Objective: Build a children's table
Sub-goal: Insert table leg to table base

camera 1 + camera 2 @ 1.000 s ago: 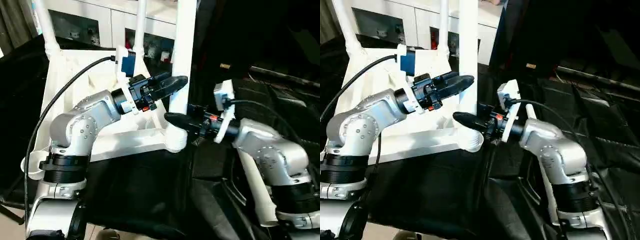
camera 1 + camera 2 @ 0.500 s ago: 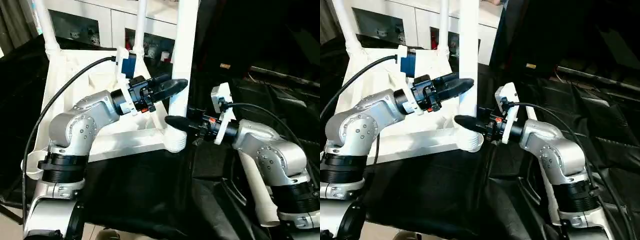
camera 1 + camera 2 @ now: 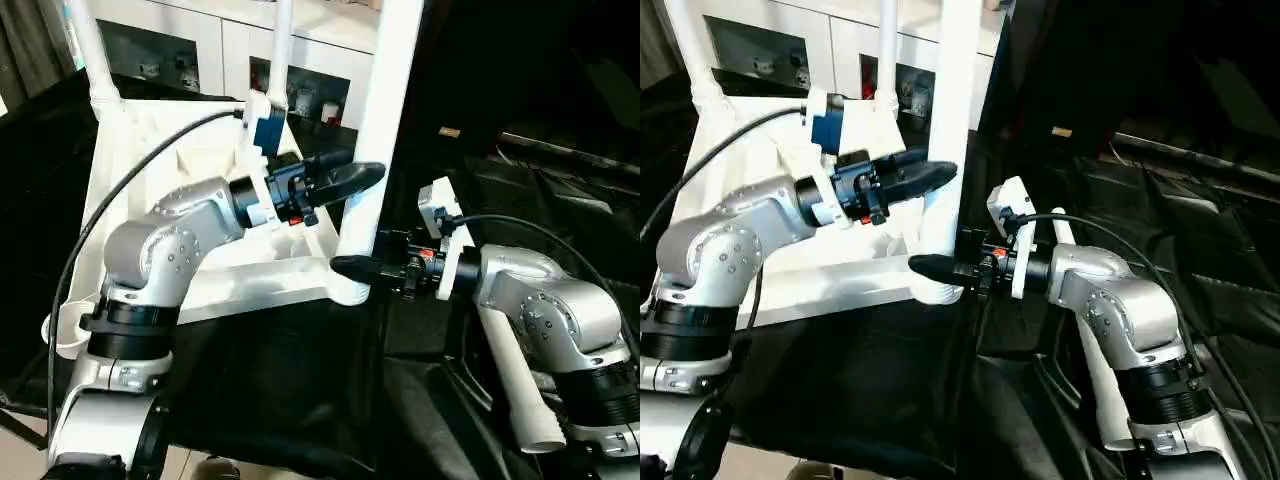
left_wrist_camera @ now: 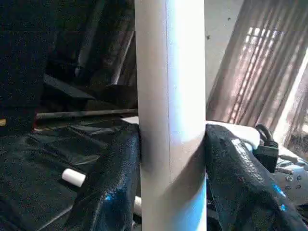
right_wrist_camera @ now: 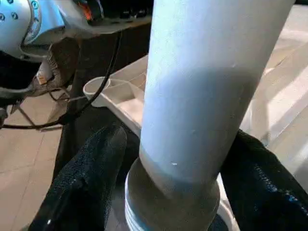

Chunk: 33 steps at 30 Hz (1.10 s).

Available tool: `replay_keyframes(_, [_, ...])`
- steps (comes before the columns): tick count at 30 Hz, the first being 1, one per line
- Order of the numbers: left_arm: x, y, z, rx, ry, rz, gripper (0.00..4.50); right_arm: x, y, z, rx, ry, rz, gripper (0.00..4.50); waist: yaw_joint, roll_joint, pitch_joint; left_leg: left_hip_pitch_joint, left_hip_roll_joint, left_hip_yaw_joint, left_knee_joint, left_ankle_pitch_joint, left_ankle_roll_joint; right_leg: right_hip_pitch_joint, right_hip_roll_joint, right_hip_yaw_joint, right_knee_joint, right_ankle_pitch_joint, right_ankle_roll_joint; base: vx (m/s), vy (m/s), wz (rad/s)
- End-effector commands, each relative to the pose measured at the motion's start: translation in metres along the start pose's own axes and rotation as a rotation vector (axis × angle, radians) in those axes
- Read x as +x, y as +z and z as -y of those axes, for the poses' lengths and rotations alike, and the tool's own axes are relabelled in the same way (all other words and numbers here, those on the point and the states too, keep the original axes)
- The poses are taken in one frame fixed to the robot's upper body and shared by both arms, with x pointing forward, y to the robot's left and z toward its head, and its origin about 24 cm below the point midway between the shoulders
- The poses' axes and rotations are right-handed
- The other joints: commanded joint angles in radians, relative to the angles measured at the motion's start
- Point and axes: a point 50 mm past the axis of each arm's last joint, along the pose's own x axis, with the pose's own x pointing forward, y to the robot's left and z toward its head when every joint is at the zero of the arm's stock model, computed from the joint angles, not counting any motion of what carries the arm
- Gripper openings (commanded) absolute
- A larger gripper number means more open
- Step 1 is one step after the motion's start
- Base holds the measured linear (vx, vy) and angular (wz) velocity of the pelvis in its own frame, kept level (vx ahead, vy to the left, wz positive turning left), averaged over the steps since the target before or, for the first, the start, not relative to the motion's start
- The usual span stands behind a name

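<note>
**A:** What were the claws doing?

**B:** The left gripper [image 3: 362,178] was clamped round the near leg [image 3: 385,110] partway up; in its wrist view both pads [image 4: 113,183] pressed the tube's sides. The right gripper [image 3: 352,266] sat lower, by the corner socket [image 3: 348,290], with its fingers [image 5: 84,180] straddling the leg's foot. There looked to be a gap on either side there, so I read it as spread and not gripping.

**A:** And the table itself?

**B:** The tabletop [image 3: 180,190] lay upside down on the black-draped work table [image 3: 280,380], ribs up. Two more legs [image 3: 90,50] stood in the far sockets, and a fourth leg [image 3: 515,385] lay loose on the cloth beside the right arm.

**A:** Where was the risk?

**B:** The near leg leaned a little off vertical. If it was not fully seated, pushing down from the left grip alone could jam it crooked in the socket or pop it out. I'd also guess a sideways pull might drag the light tabletop across the cloth, since nothing held it down. And with the right claw loose, the foot had no guide should the tube twist.
</note>
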Motion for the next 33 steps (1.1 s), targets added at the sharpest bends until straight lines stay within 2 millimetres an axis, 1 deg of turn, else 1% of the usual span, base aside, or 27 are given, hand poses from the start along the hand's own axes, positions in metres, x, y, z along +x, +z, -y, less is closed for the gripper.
replay_keyframes(1, [0.0056,0.0048,0.0031,0.032,-0.027,-0.003,1.81,-0.0016,0.0017,0.0027,0.007,-0.005,-0.015,3.08,0.002,0.016,-0.069,0.019,0.000,0.008,-0.076,-0.257,-0.068,0.045,-0.032,0.022,-0.073,-0.266,-0.138,0.000,0.000,0.00])
replay_keyframes(4, [0.0062,0.0046,0.0048,0.033,-0.041,-0.007,1.81,-0.0019,0.0025,0.0045,0.017,-0.012,-0.003,3.08,0.002,0.018,-0.070,0.020,0.000,0.007,-0.076,-0.259,-0.071,0.044,-0.032,0.021,-0.073,-0.267,-0.141,0.000,0.000,0.00])
replay_keyframes(11, [0.0065,0.0026,0.0048,0.039,-0.037,-0.013,1.81,-0.0011,0.0085,0.0028,0.063,0.021,0.062,3.08,0.002,0.017,-0.071,0.020,0.000,0.007,-0.075,-0.259,-0.069,0.045,-0.032,0.021,-0.071,-0.258,-0.146,0.000,0.000,0.00])
replay_keyframes(15, [0.0066,0.0023,0.0048,0.040,-0.037,-0.013,1.81,-0.0012,0.0086,0.0020,0.075,0.033,0.067,3.08,0.003,0.018,-0.070,0.020,0.000,0.008,-0.076,-0.253,-0.071,0.046,-0.032,0.021,-0.071,-0.250,-0.147,0.000,0.000,0.00])
replay_keyframes(16, [0.0067,0.0021,0.0049,0.040,-0.038,-0.013,1.81,-0.0016,0.0083,0.0015,0.079,0.037,0.067,3.08,0.002,0.020,-0.070,0.020,0.000,0.007,-0.076,-0.254,-0.073,0.046,-0.032,0.021,-0.070,-0.251,-0.146,0.000,0.000,0.00])
replay_keyframes(19, [0.0071,0.0019,0.0051,0.040,-0.039,-0.013,1.81,-0.0023,0.0078,0.0011,0.083,0.042,0.063,3.08,0.002,0.017,-0.070,0.020,0.000,0.008,-0.076,-0.256,-0.073,0.046,-0.032,0.021,-0.072,-0.254,-0.145,0.000,0.000,0.00])
replay_keyframes(25, [0.0076,0.0016,0.0051,0.042,-0.038,-0.011,1.81,-0.0029,0.0077,0.0017,0.087,0.038,0.059,3.08,0.002,0.017,-0.070,0.020,0.000,0.008,-0.076,-0.251,-0.073,0.045,-0.032,0.021,-0.071,-0.253,-0.145,0.000,0.000,0.00])
replay_keyframes(27, [0.0079,0.0015,0.0057,0.042,-0.040,-0.010,1.81,-0.0027,0.0074,0.0019,0.091,0.037,0.058,2.81,0.002,0.013,-0.071,0.019,0.000,0.008,-0.075,-0.247,-0.072,0.047,-0.032,0.021,-0.071,-0.253,-0.143,0.000,0.000,0.00])
replay_keyframes(29, [0.0081,0.0017,0.0064,0.040,-0.043,-0.008,1.81,-0.0027,0.0071,0.0020,0.095,0.036,0.056,2.74,0.002,0.015,-0.071,0.019,0.000,0.008,-0.075,-0.240,-0.071,0.046,-0.032,0.021,-0.070,-0.251,-0.143,0.000,0.000,0.00])
replay_keyframes(30, [0.0081,0.0016,0.0066,0.040,-0.044,-0.008,1.81,-0.0028,0.0070,0.0021,0.097,0.036,0.056,2.65,0.002,0.013,-0.071,0.018,0.000,0.009,-0.075,-0.239,-0.071,0.047,-0.032,0.021,-0.071,-0.252,-0.143,0.000,0.000,0.00])
replay_keyframes(33, [0.0082,0.0016,0.0067,0.041,-0.045,-0.009,1.81,-0.0028,0.0070,0.0026,0.099,0.032,0.056,2.38,0.002,0.015,-0.070,0.019,0.000,0.008,-0.075,-0.244,-0.071,0.045,-0.032,0.021,-0.072,-0.259,-0.142,0.000,0.000,0.00])
